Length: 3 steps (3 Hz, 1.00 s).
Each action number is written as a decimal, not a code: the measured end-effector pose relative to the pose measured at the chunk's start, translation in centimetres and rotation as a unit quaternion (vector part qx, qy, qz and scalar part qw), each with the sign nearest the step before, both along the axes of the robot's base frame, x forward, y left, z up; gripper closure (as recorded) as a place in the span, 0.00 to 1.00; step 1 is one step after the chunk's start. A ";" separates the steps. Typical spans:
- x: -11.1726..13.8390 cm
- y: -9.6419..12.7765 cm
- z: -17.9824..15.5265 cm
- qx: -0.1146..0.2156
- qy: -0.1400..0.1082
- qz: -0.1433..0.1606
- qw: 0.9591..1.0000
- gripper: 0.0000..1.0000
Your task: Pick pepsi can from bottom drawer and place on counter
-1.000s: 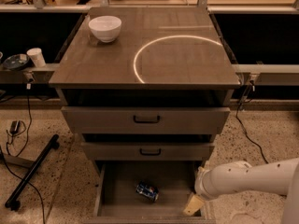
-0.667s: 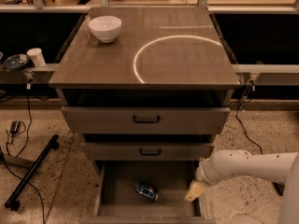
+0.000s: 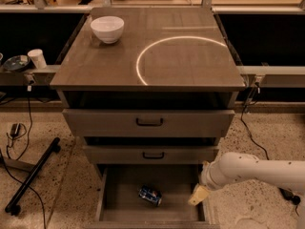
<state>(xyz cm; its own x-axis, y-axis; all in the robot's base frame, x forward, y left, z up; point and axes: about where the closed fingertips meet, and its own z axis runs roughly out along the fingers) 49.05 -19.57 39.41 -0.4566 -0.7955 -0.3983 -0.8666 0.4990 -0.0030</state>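
Down in the open bottom drawer [image 3: 125,187], the pepsi can [image 3: 150,195] lies on its side, mid-floor. The claw [image 3: 198,194] hangs at the drawer's right edge, apart from the can; it is open, but can't tell how wide. A white bowl [image 3: 107,28] sits on the worktop [image 3: 181,70].

Grey-brown counter [image 3: 190,68], white bowl [image 3: 107,28] at its back left corner, can [image 3: 150,195] on its side on drawer [image 3: 123,190] floor, my gripper [image 3: 198,194] at the drawer's right wall.
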 end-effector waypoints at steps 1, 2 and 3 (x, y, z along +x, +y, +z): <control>0.1 0.2 -0.6 0.071 0.011 0.004 0.997 0.00; 0.3 0.0 -0.9 0.124 0.013 0.016 0.992 0.00; 0.3 0.2 -0.9 0.130 0.014 0.019 0.991 0.00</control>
<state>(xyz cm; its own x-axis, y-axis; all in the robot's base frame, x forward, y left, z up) 49.36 -19.41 38.48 -0.4418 -0.6851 -0.5792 -0.8830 0.4461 0.1458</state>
